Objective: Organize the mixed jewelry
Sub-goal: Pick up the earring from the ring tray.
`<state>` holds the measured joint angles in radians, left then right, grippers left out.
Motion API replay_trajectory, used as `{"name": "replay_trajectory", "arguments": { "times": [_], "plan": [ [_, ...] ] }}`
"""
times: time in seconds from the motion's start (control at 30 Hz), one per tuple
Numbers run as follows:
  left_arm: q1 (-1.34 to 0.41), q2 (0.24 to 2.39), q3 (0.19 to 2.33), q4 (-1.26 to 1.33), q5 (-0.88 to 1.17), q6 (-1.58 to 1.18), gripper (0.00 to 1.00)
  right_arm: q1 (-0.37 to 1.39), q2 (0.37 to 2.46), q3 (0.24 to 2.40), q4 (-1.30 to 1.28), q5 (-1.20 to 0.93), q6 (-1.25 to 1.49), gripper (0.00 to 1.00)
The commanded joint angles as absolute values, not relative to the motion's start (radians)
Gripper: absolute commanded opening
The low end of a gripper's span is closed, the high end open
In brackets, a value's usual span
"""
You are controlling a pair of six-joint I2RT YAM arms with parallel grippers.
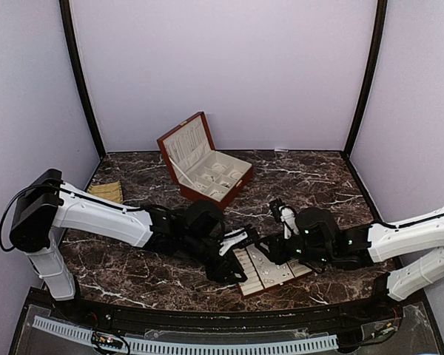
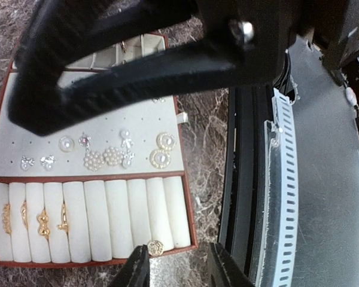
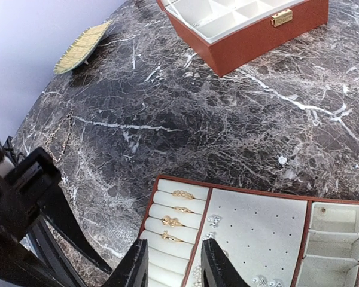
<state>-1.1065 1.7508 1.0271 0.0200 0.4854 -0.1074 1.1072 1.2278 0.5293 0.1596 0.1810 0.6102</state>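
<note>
Marble table (image 1: 318, 177) dark, veined; walls (image 1: 222, 66) lilac; jewelry (image 2: 113, 156) on tray (image 2: 137, 128)

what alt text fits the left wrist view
A cream-lined jewelry tray on dark marble holds four gold rings in its rolls and pearl earrings above them. The open left gripper hovers by a small gold piece at the tray's edge.

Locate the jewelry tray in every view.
Top external: jewelry tray sits low centre of the picture.
Left wrist: jewelry tray fills the left half.
Right wrist: jewelry tray lies along the bottom edge, centre to right.
Shared landmark: four gold rings in its rolls, in both wrist views.
</note>
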Motion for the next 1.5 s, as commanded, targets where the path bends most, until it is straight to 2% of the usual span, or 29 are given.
{"name": "replay_trajectory", "arguments": {
  "times": [0.0, 0.17, 0.4, 1.03, 1.23, 1.47],
  "plan": [
    [-1.137, 1.791, 1.072, -0.06, 0.409, -0.034, 0.35, 1.112, 1.21, 0.512, 0.231, 0.228, 0.626, 0.33],
    [-1.146, 1.826, 1.087, -0.088, 0.354, -0.024, 0.29, 1.113, 1.212, 0.504, 0.266, 0.219, 0.628, 0.34],
    [-1.146, 1.842, 1.093, -0.088, 0.323, -0.035, 0.29, 1.112, 1.218, 0.487, 0.308, 0.201, 0.642, 0.34],
    [-1.146, 1.862, 1.096, -0.022, 0.395, -0.079, 0.29, 1.113, 1.265, 0.488, 0.327, 0.179, 0.657, 0.34],
    [-1.146, 1.87, 1.094, -0.015, 0.395, -0.094, 0.23, 1.113, 1.27, 0.483, 0.329, 0.176, 0.662, 0.34],
    [-1.146, 1.87, 1.092, -0.008, 0.404, -0.104, 0.11, 1.113, 1.278, 0.481, 0.332, 0.173, 0.665, 0.33]
  ]
}}
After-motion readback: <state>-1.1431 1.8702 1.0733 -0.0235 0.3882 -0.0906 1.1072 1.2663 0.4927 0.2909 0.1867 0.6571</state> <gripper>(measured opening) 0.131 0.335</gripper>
